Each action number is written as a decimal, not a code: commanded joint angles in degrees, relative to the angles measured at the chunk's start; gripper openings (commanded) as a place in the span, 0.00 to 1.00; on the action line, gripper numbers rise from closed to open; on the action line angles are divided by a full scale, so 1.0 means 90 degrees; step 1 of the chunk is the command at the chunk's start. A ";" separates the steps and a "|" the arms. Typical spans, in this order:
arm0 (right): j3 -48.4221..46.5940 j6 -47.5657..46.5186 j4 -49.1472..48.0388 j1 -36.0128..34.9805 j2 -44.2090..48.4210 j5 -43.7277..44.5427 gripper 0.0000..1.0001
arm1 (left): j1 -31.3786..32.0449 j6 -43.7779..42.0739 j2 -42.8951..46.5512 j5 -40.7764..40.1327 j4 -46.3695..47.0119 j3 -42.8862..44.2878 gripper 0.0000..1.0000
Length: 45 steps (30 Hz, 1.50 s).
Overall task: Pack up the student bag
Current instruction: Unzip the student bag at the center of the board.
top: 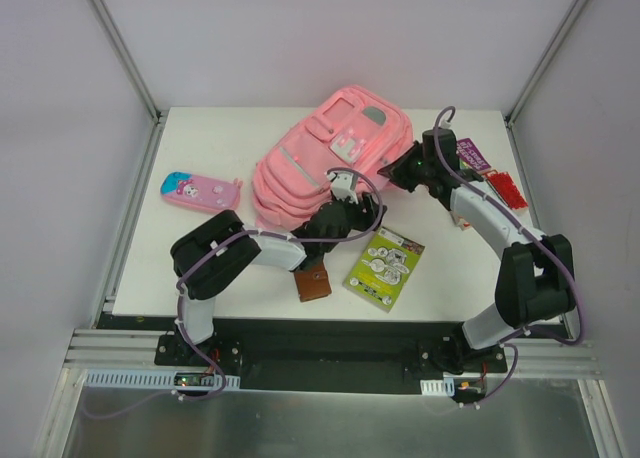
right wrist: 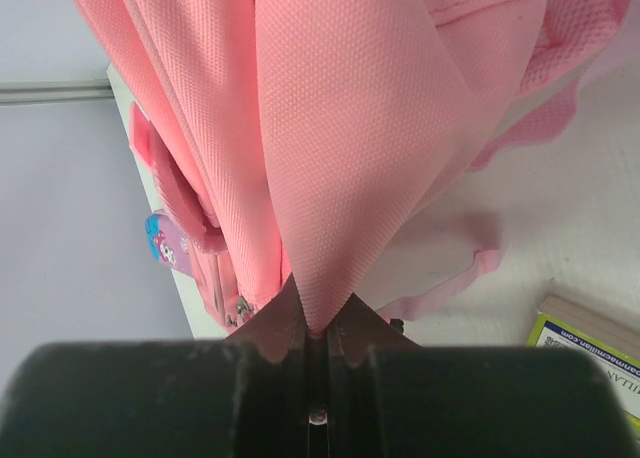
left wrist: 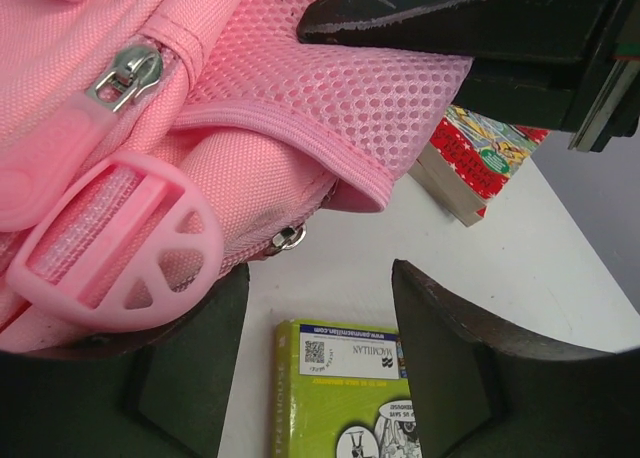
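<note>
Student bag [top: 325,163] on desk [top: 200,138], long axis slanting near-left to far-right. Right pincer [right wrist: 318,323] clenches fabric at its right side; left pincer [left wrist: 320,278], jaws apart, sits at its near edge.

Count on worktop: 1 student bag [top: 320,163]; 1 pencil case [top: 200,191]; 2 books, green book [top: 384,268] and red book [top: 508,190]; 1 small brown item [top: 314,284]; 1 purple item [top: 473,156]

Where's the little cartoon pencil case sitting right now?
In the top view, the pencil case lies flat on the left side of the table, just left of the student bag and away from the books on the right.
</note>
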State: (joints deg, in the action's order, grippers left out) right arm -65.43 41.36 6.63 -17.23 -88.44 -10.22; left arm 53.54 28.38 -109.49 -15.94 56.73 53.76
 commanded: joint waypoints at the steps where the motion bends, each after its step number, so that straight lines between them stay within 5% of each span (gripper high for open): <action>1: 0.0024 0.0023 0.0073 -0.0136 0.0413 -0.0486 0.01 | -0.0187 -0.0048 0.0349 -0.0534 0.0590 -0.0250 0.64; 7: 0.0082 -0.0104 0.0112 -0.0126 0.0384 -0.0535 0.01 | -0.0197 -0.0126 0.0613 -0.0465 0.0728 -0.0387 0.47; 9: 0.0102 -0.0123 0.0112 -0.0126 0.0413 -0.0544 0.01 | -0.0197 -0.0174 0.0642 -0.0533 0.0670 -0.0377 0.35; 13: 0.0160 -0.0153 0.0113 -0.0116 0.0540 -0.0544 0.01 | -0.0207 -0.0185 0.0633 -0.0670 0.0650 -0.0348 0.30; 18: 0.0229 -0.0201 0.0122 -0.0116 0.0638 -0.0554 0.01 | -0.0207 -0.0116 0.0662 -0.0660 0.0640 -0.0338 0.05; 20: 0.0287 -0.0201 0.0122 -0.0116 0.0657 -0.0544 0.01 | -0.0197 -0.0116 0.0701 -0.0650 0.0630 -0.0338 0.08; 21: 0.0307 -0.0201 0.0132 -0.0126 0.0657 -0.0544 0.01 | -0.0206 -0.0116 0.0720 -0.0641 0.0640 -0.0338 0.14; 22: 0.0326 -0.0201 0.0122 -0.0126 0.0657 -0.0554 0.01 | -0.0197 -0.0126 0.0730 -0.0563 0.0640 -0.0348 0.31; 24: 0.0336 -0.0211 0.0122 -0.0126 0.0648 -0.0574 0.01 | -0.0207 -0.0146 0.0730 -0.0494 0.0659 -0.0377 0.31; 27: 0.0327 -0.0211 0.0113 -0.0116 0.0647 -0.0574 0.01 | -0.0207 -0.0175 0.0691 -0.0387 0.0796 -0.0416 0.51; 32: 0.0317 -0.0231 0.0113 -0.0136 0.0638 -0.0583 0.01 | -0.0207 -0.0155 0.0643 -0.0348 0.0845 -0.0387 0.54; 34: 0.0346 -0.0192 0.0113 -0.0165 0.0657 -0.0584 0.01 | -0.0207 -0.0194 0.0584 -0.0474 0.0797 -0.0251 0.49; 35: 0.0356 -0.0182 0.0113 -0.0223 0.0677 -0.0574 0.01 | -0.0207 -0.0214 0.0535 -0.0590 0.0729 -0.0183 0.32; 39: 0.0414 -0.0075 0.0074 -0.0351 0.0764 -0.0544 0.01 | -0.0207 -0.0263 0.0476 -0.0825 0.0621 0.0033 0.00; 45: 0.0502 -0.0123 0.0083 -0.0370 0.0940 -0.0300 0.01 | -0.0206 -0.0282 0.0662 -0.0914 0.0786 -0.0288 0.00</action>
State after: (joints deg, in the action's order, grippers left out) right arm -61.76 40.49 5.32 -18.85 -84.40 -9.15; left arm 52.86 26.72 -106.15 -19.20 58.11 50.89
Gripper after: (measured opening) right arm 0.045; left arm 0.003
